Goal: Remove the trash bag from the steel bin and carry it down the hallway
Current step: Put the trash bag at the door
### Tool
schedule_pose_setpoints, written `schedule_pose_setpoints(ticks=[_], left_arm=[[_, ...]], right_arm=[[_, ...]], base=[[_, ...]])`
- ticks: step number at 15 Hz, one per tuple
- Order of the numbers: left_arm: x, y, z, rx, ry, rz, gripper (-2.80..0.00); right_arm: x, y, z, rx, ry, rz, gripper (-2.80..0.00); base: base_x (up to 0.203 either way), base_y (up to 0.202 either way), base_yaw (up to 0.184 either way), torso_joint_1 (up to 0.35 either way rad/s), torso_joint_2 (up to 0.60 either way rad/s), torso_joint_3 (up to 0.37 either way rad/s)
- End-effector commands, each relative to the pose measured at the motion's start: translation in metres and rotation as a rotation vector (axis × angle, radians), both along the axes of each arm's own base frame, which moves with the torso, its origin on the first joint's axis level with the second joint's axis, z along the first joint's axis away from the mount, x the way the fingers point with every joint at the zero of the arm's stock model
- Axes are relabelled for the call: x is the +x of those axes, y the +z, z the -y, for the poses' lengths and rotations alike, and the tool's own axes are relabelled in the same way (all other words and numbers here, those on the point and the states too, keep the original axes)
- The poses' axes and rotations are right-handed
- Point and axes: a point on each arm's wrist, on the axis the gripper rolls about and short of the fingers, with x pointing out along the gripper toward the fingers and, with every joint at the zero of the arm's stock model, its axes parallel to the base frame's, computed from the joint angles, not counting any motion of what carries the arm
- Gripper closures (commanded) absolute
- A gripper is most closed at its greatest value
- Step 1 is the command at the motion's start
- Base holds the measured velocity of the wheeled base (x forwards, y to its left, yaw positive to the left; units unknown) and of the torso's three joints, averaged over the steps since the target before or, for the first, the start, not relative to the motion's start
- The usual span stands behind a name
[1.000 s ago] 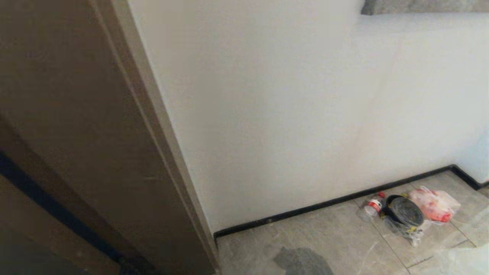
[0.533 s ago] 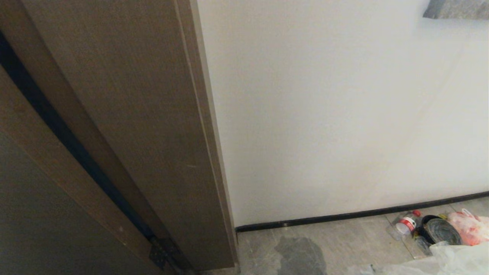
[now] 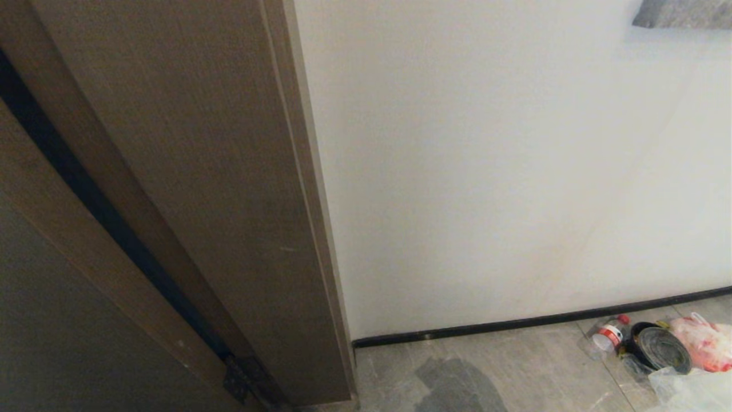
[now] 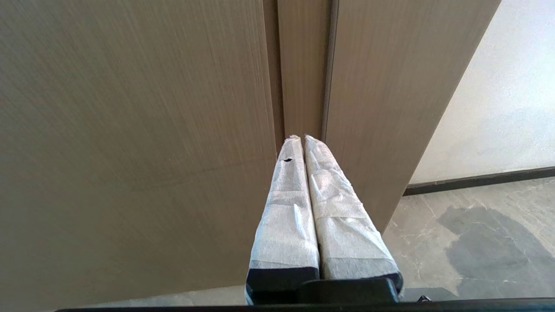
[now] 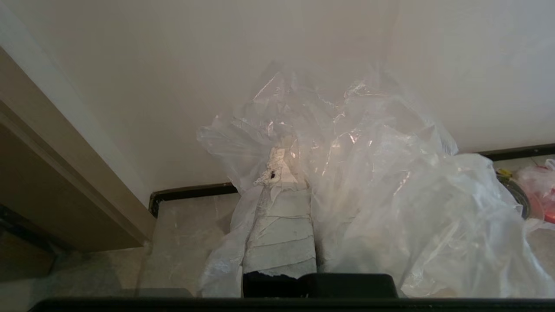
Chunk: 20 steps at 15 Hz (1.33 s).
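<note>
Grey marble-look floor tiles [image 3: 514, 366] of the hallway meet a white wall [image 3: 486, 171] with black skirting [image 3: 514, 325]. The trash bag [image 5: 381, 199], clear and crinkled, billows around the right gripper [image 5: 282, 173], whose taped fingers are clamped on its plastic; a corner of it shows at the lower right of the head view [image 3: 695, 389]. Beyond it by the skirting lie a bottle [image 3: 606, 336], a dark roll [image 3: 660, 349] (shiny, ridged) and a pink-red bag [image 3: 706, 343]. The left gripper [image 4: 301, 141] is pressed closed and empty before a brown door frame [image 4: 368, 108].
</note>
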Motion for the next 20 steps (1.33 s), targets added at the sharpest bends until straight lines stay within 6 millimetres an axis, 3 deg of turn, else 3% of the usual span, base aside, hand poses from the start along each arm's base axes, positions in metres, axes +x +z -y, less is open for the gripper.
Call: schedule_pose_setpoints(ticks=[1, 14, 20], left_arm=[[0.0000, 0.0000, 0.0000, 0.000, 0.000, 0.000, 0.00], [0.0000, 0.0000, 0.0000, -0.001, 0.000, 0.000, 0.00], [0.0000, 0.0000, 0.0000, -0.006, 0.000, 0.000, 0.00]], right_arm=[[0.0001, -0.0004, 0.0000, 0.004, -0.001, -0.001, 0.00], [0.0001, -0.0004, 0.0000, 0.001, 0.000, -0.001, 0.00], [0.0001, -0.0004, 0.0000, 0.001, 0.002, -0.001, 0.00]], base=[[0.000, 0.000, 0.000, 0.000, 0.00, 0.000], [0.000, 0.000, 0.000, 0.000, 0.00, -0.004], [0.000, 0.000, 0.000, 0.004, 0.00, -0.170]])
